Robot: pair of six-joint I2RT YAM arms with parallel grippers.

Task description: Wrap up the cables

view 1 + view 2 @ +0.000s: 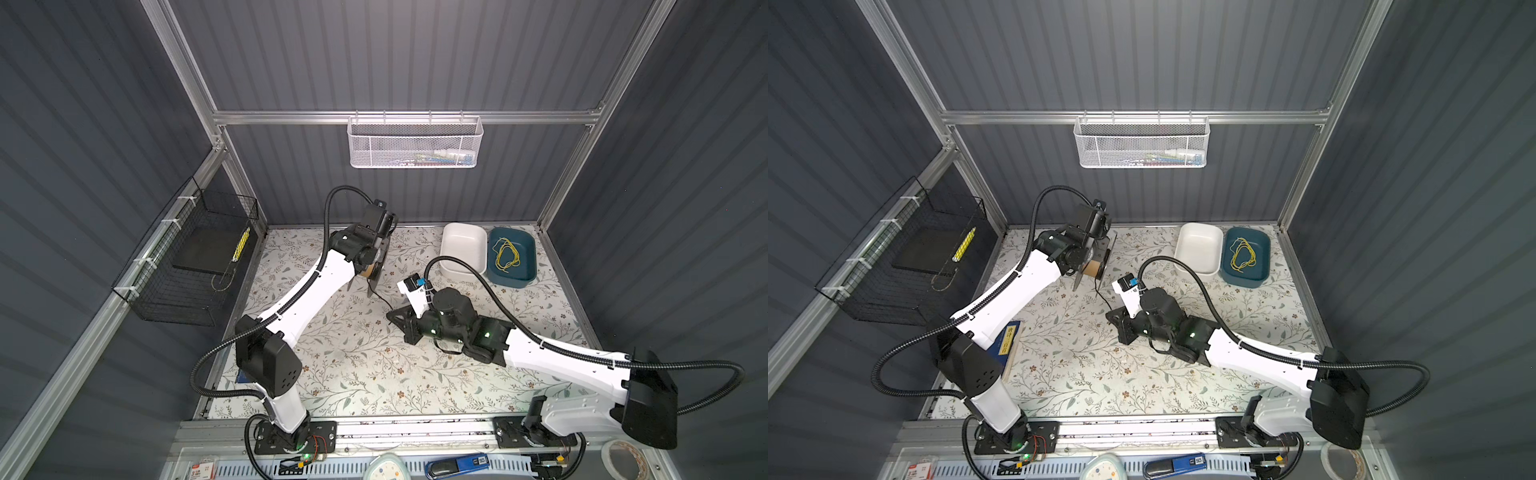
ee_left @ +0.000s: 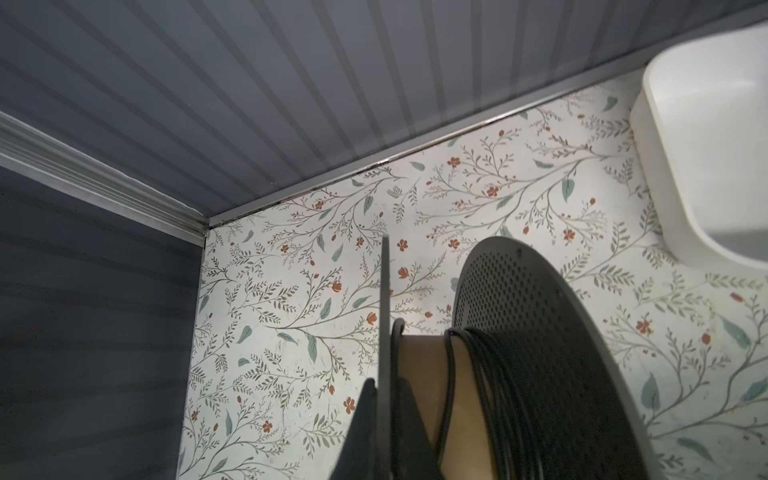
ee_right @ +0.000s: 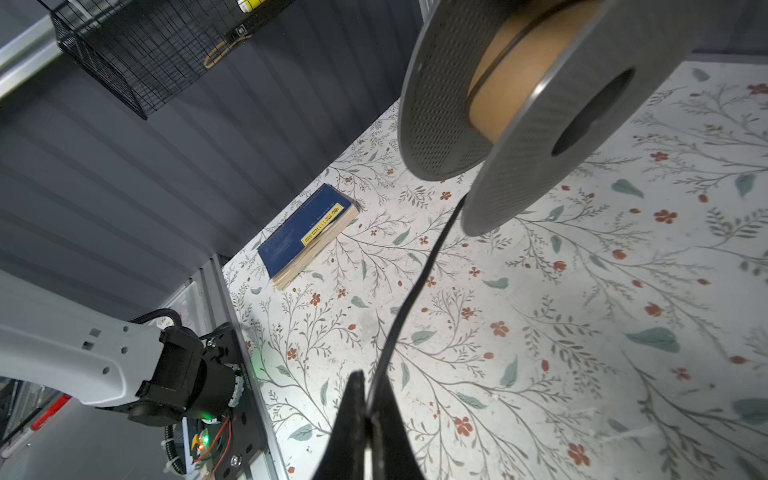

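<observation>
My left gripper (image 2: 384,384) is shut on the thin edge of one flange of the grey spool (image 2: 519,299), holding it above the table at the back left. The black cable (image 2: 498,395) lies in several turns round the spool's tan core, close to the other flange. In both top views a free length of the cable (image 1: 380,297) (image 1: 1100,295) runs from the spool (image 1: 376,270) down to my right gripper (image 1: 392,316). In the right wrist view my right gripper (image 3: 370,378) is shut on the cable (image 3: 411,299), which leads up to the spool (image 3: 519,124).
A white bin (image 1: 463,249) and a blue bin (image 1: 528,249) holding a yellow wire loop (image 1: 507,253) stand at the back right. A blue book (image 3: 307,232) lies by the left wall. A black wire basket (image 1: 195,266) hangs on the left wall, a white mesh basket (image 1: 415,143) on the back wall.
</observation>
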